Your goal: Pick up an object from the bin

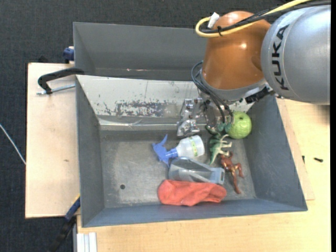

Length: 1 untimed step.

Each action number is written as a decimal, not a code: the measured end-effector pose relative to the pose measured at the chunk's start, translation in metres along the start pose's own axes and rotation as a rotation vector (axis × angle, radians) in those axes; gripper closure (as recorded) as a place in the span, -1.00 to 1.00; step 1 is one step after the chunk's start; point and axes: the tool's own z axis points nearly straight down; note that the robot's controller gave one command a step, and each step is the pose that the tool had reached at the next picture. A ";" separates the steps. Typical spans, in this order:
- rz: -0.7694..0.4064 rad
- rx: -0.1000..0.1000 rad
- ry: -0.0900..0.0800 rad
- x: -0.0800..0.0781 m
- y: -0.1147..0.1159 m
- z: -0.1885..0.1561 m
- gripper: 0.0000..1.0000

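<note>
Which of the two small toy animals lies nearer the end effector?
The green one, just below the end effector; the brown one lies farther down.

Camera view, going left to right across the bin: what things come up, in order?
white spray bottle → green toy dinosaur → green apple. The red cloth, grey packet and brown toy span or overlap these sideways, so they are left out.

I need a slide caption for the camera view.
Gripper over a grey bin, close to a white spray bottle and a green apple.
</note>
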 end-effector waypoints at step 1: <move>0.000 0.000 0.000 0.000 0.000 0.000 1.00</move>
